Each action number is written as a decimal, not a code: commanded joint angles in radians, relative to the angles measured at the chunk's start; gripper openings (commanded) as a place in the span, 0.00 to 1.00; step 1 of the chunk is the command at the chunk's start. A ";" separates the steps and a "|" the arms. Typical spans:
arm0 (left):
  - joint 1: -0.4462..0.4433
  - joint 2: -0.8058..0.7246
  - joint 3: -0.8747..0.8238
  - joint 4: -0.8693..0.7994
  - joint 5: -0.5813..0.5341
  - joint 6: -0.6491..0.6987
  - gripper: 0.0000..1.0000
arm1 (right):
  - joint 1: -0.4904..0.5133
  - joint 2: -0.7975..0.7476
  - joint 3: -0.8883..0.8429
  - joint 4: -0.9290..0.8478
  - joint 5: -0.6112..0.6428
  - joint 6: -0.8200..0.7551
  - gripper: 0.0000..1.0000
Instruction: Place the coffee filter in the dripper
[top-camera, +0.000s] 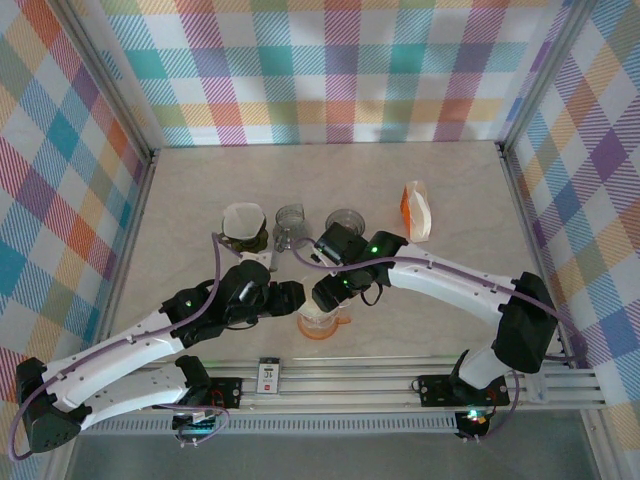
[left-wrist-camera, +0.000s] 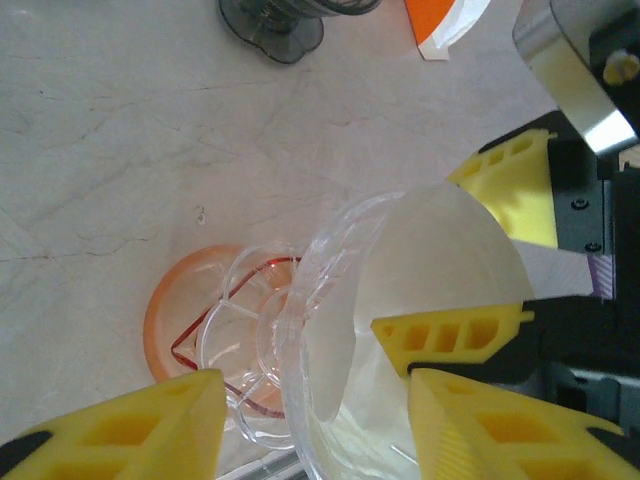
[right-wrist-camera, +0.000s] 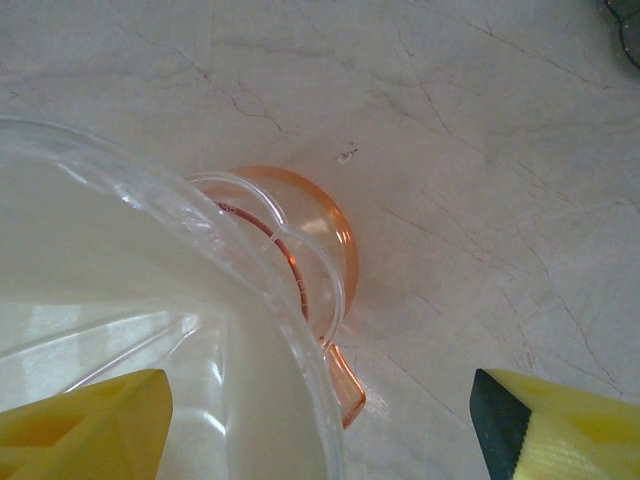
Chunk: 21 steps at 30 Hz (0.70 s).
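The clear glass dripper (top-camera: 322, 325) stands on its orange base (left-wrist-camera: 165, 320) near the table's front edge. The white paper coffee filter (left-wrist-camera: 430, 260) lies inside it, against the wall (right-wrist-camera: 100, 260). My left gripper (top-camera: 292, 297) comes in from the left and is open (left-wrist-camera: 315, 378); its jaws straddle the dripper's rim (left-wrist-camera: 300, 300), one outside by the base and one inside the cone. My right gripper (top-camera: 325, 293) hangs over the dripper from behind, open wide (right-wrist-camera: 320, 380), one finger (left-wrist-camera: 465, 340) resting inside on the filter.
Behind the dripper stand a jar topped with white paper (top-camera: 243, 228), a clear glass vessel (top-camera: 290, 225) and a dark glass cup (top-camera: 345, 222). An orange and white packet (top-camera: 416, 210) lies at the right. A small device (top-camera: 268, 375) sits on the front rail.
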 joint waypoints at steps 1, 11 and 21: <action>-0.007 0.001 0.014 -0.037 0.017 0.022 0.47 | 0.007 -0.037 -0.016 0.013 0.027 0.028 0.80; -0.007 0.018 0.015 -0.051 0.017 0.025 0.41 | 0.000 -0.019 0.063 0.016 0.032 0.051 0.84; -0.007 0.015 0.005 -0.045 0.008 0.019 0.41 | 0.000 0.055 0.042 0.032 0.027 0.041 0.84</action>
